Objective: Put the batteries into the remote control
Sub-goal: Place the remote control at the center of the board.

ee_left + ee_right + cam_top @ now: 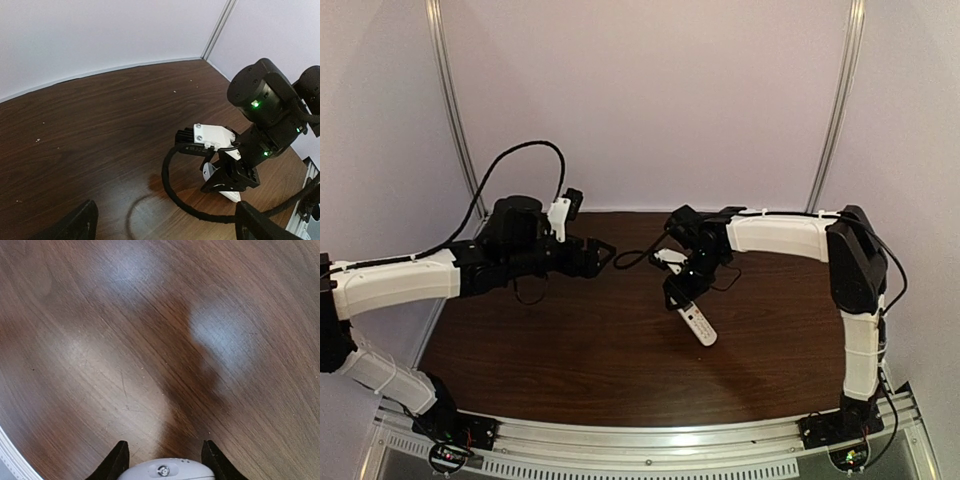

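The white remote control (698, 323) is in my right gripper (684, 291), which is shut on its upper end; the lower end slants down to the right toward the table. In the right wrist view the remote's rounded end with a small screw (166, 471) sits between the two black fingers (118, 460). The left wrist view shows the right gripper from the side with the remote (233, 195) under it. My left gripper (598, 254) is open and empty, held left of the remote, with its fingertips (77, 225) far apart. No batteries are in view.
The dark wooden table (570, 340) is bounded by pale walls at the back and sides. A metal rail (650, 445) runs along the near edge. A black cable (172, 192) loops from the right wrist through the air back toward the arm.
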You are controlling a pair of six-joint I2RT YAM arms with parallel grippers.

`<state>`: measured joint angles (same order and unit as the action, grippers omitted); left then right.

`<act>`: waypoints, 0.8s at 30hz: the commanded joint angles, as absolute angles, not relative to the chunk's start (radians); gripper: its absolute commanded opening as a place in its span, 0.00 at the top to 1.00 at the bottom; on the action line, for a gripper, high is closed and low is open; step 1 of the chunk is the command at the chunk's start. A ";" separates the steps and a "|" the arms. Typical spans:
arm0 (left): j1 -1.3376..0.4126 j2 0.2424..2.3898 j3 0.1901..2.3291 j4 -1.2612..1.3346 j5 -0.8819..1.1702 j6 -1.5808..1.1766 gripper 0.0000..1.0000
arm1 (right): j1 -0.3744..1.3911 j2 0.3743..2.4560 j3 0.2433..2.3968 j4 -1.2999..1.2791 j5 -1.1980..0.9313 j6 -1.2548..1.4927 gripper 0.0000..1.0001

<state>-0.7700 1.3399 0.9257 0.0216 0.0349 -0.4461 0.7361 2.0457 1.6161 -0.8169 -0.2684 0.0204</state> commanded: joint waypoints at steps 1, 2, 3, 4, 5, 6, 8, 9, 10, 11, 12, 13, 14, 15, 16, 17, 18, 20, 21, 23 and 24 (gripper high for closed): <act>-0.744 1.338 0.923 0.005 -0.047 -0.464 0.03 | 0.748 2.135 1.648 -0.891 -0.206 -0.024 0.74; -0.741 1.332 0.918 0.005 -0.047 -0.466 0.03 | 0.749 2.149 1.655 -0.891 -0.204 -0.025 0.73; -0.740 1.329 0.913 0.007 -0.047 -0.466 0.03 | 0.751 2.157 1.659 -0.892 -0.202 -0.025 0.72; -0.739 1.328 0.909 0.011 -0.046 -0.467 0.03 | 0.753 2.165 1.664 -0.893 -0.199 -0.025 0.71; -0.738 1.327 0.906 0.012 -0.047 -0.469 0.03 | 0.754 2.172 1.669 -0.892 -0.195 -0.025 0.70; -0.738 1.327 0.905 0.013 -0.048 -0.468 0.03 | 0.755 2.179 1.674 -0.893 -0.192 -0.024 0.69; -0.736 1.330 0.904 0.012 -0.048 -0.469 0.03 | 0.759 2.190 1.681 -0.894 -0.184 -0.022 0.68; -0.736 1.333 0.904 0.012 -0.048 -0.469 0.03 | 0.762 2.196 1.684 -0.892 -0.183 -0.020 0.65; -0.735 1.334 0.904 0.009 -0.051 -0.470 0.03 | 0.766 2.201 1.687 -0.894 -0.180 -0.019 0.62; -0.733 1.338 0.904 0.005 -0.053 -0.473 0.03 | 0.769 2.207 1.689 -0.895 -0.176 -0.018 0.58; -0.729 1.340 0.905 0.005 -0.049 -0.476 0.03 | 0.772 2.211 1.692 -0.896 -0.173 -0.017 0.55; -0.724 1.344 0.906 0.005 -0.043 -0.482 0.03 | 0.775 2.215 1.693 -0.896 -0.171 -0.017 0.53; -0.719 1.345 0.908 0.005 -0.034 -0.490 0.03 | 0.777 2.215 1.694 -0.895 -0.172 -0.017 0.50; -0.713 1.345 0.907 -0.009 -0.024 -0.501 0.03 | 0.779 2.214 1.693 -0.893 -0.170 -0.017 0.46; -0.709 1.344 0.907 -0.023 -0.020 -0.506 0.03 | 0.780 2.210 1.692 -0.889 -0.172 -0.016 0.43; -0.707 1.342 0.909 -0.028 -0.018 -0.509 0.03 | 0.781 2.205 1.692 -0.885 -0.174 -0.014 0.40; -0.706 1.340 0.911 -0.034 -0.017 -0.510 0.03 | 0.781 2.200 1.692 -0.882 -0.175 -0.013 0.38; -0.705 1.336 0.918 -0.047 -0.018 -0.510 0.03 | 0.781 2.188 1.692 -0.876 -0.174 -0.012 0.32; -0.704 1.336 0.922 -0.053 -0.019 -0.510 0.03 | 0.781 2.182 1.694 -0.875 -0.175 -0.012 0.29; -0.704 1.336 0.932 -0.067 -0.016 -0.511 0.02 | 0.781 2.162 1.694 -0.868 -0.174 -0.011 0.24; -0.704 1.337 0.937 -0.072 -0.015 -0.513 0.03 | 0.780 2.148 1.690 -0.860 -0.177 -0.009 0.22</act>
